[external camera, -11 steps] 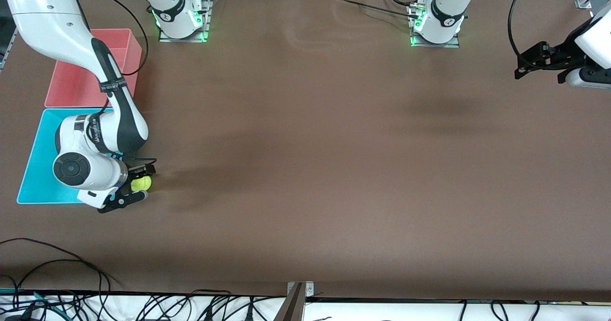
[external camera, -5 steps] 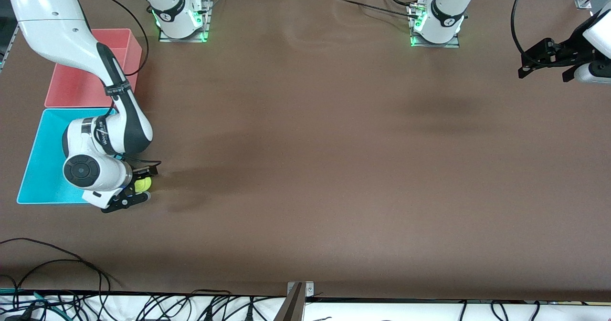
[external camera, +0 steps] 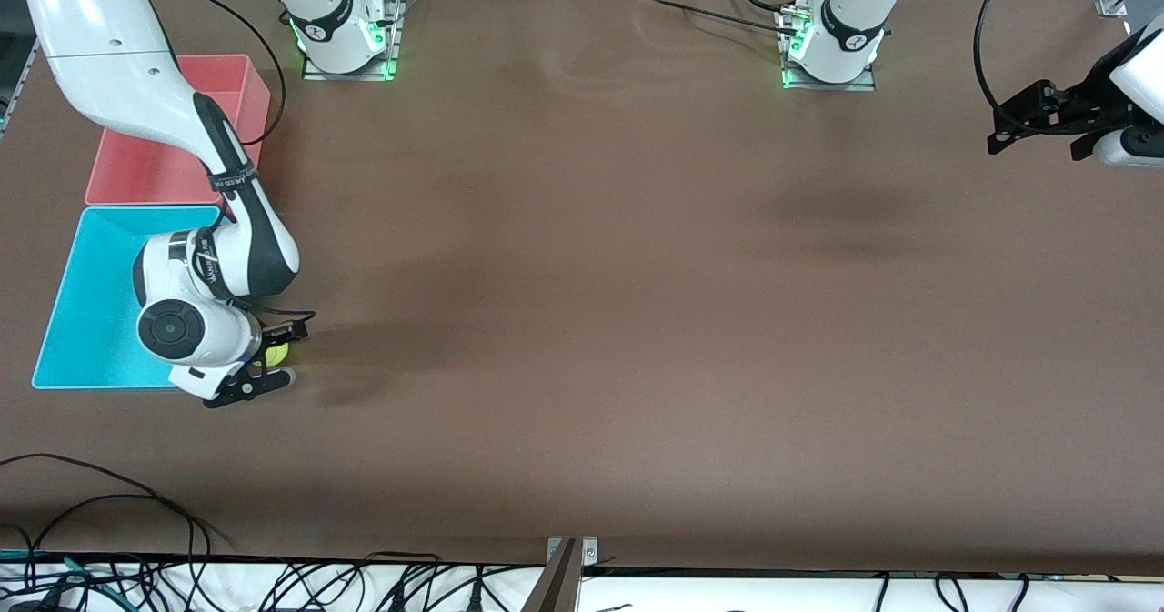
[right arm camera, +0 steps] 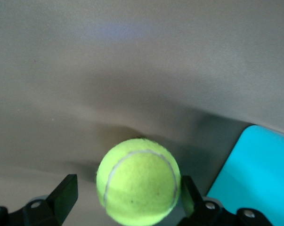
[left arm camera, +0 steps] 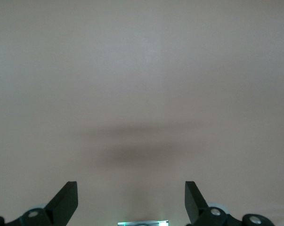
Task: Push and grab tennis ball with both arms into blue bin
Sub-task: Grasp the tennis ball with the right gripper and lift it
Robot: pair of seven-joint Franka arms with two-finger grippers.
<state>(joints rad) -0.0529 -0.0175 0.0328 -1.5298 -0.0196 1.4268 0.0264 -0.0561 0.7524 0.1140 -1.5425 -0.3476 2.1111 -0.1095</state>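
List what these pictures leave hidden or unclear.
- Tennis ball: in the front view the right arm's wrist covers most of it.
- Grip: the right wrist view shows the ball between the right gripper fingers, one touching, the other apart; the lower edge cuts off the ball's underside.
- Blue bin: the right arm covers part of its floor in the front view.
- Left arm: waits; the front view's edge cuts it off past the left gripper.
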